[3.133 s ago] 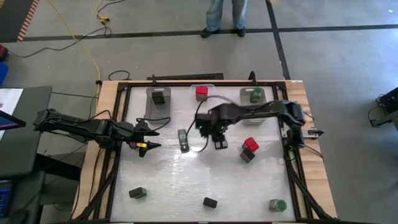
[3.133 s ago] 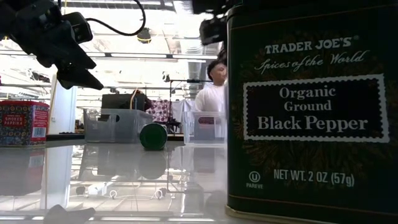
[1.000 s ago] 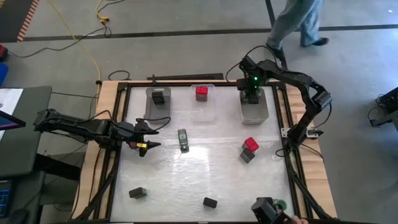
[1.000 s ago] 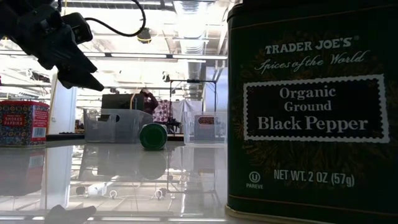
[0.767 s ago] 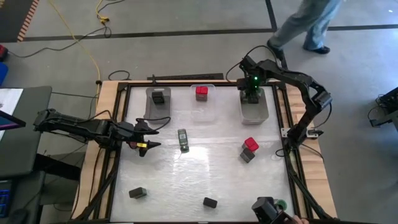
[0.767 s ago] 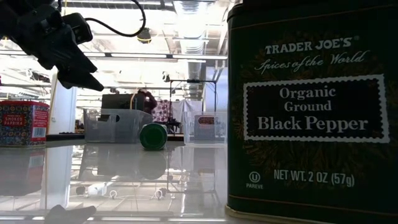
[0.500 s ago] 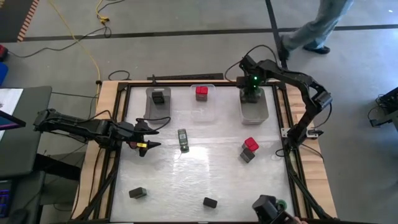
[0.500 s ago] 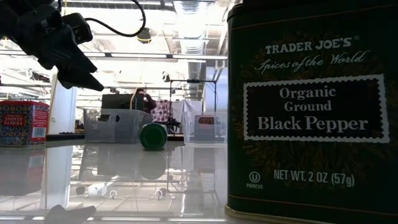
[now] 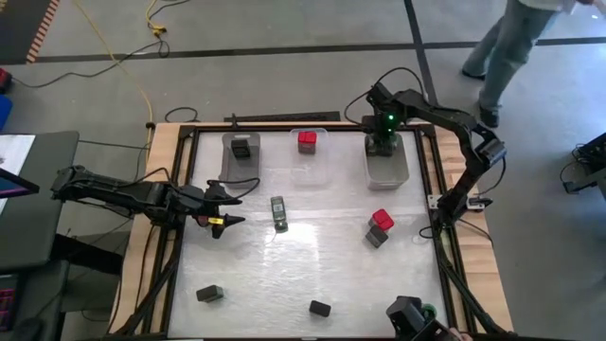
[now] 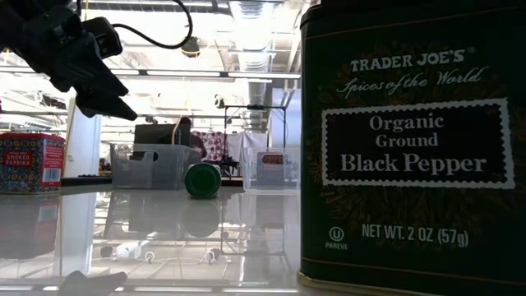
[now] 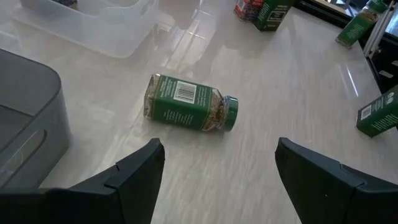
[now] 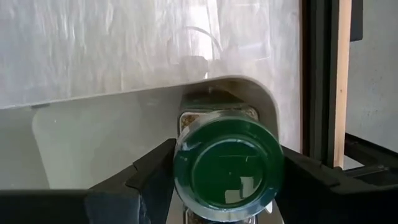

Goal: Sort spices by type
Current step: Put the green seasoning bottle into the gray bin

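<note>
My right gripper (image 9: 382, 142) hangs over the far right bin (image 9: 388, 170), shut on a round green-lidded jar (image 12: 227, 167). My left gripper (image 9: 237, 206) waits open at the table's left. A second green-lidded jar (image 11: 186, 111) lies on its side ahead of the left gripper (image 11: 221, 180). A red box (image 9: 382, 219) and a black box (image 9: 376, 237) sit right of centre. Two more black boxes (image 9: 209, 295) (image 9: 319, 308) lie near the near edge. The far left bin holds a black box (image 9: 242, 148), and the middle bin holds a red box (image 9: 307, 141). My right gripper pinches the jar just below its green lid (image 12: 186, 165), one finger on each side. The fingers come from above, pointing down into the bin's far left corner. The lid faces the wrist camera and hides most of the jar's body. Whether the jar's base touches the bin floor cannot be told.
Three translucent bins (image 9: 241, 163) (image 9: 309, 163) stand along the far edge. A black pepper tin (image 10: 411, 140) stands right before the low camera, and a red paprika tin (image 10: 31, 163) shows farther off. A person (image 9: 516, 38) walks on the floor beyond the far edge.
My right gripper has stayed over the far right bin with the jar; about three seconds ago it was over the middle of the table. The person beyond the far edge has walked on toward the right.
</note>
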